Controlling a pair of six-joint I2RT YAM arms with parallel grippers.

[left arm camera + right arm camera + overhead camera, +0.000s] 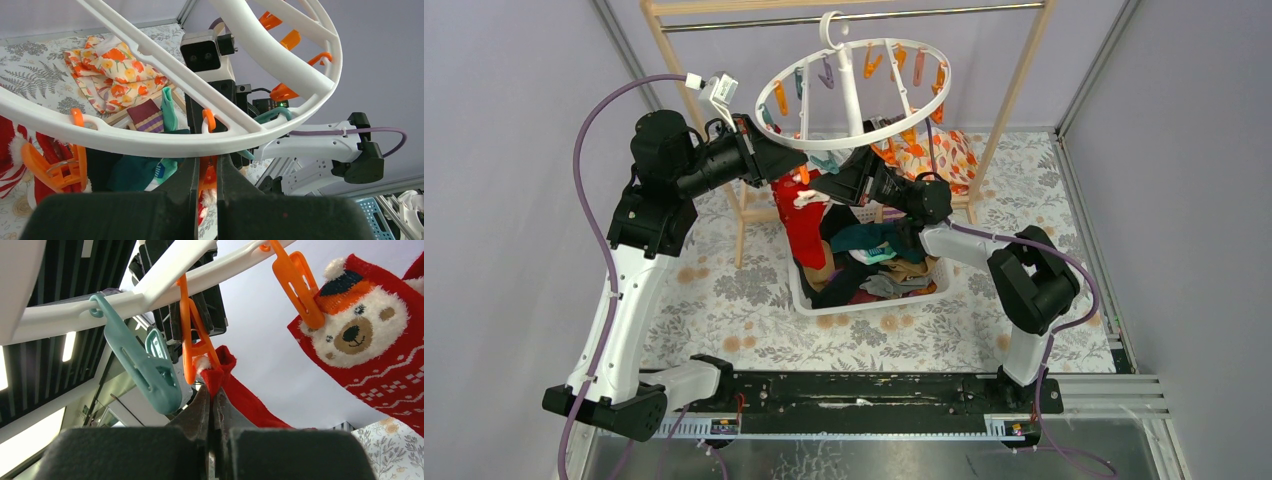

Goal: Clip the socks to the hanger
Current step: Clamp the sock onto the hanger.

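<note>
The white ring hanger (854,95) hangs from the rack bar, with orange, teal and pink clips under it. My left gripper (206,162) sits just below the ring (150,142), shut on an orange clip (207,175) squeezed between its jaws. From the right, my right gripper (214,390) is shut on the top edge of a red sock (250,400), holding it up at the mouth of that orange clip (192,347). Another red sock with a bear face (365,340) hangs clipped from a second orange clip (300,285). More socks (874,250) lie in the basket.
A white basket (799,295) stands under the hanger. A teal clip (145,365) dangles just right of the held sock. The wooden rack (1014,90) frames the hanger, and an orange leaf-print cloth (944,155) lies behind it. Both arms crowd together under the ring.
</note>
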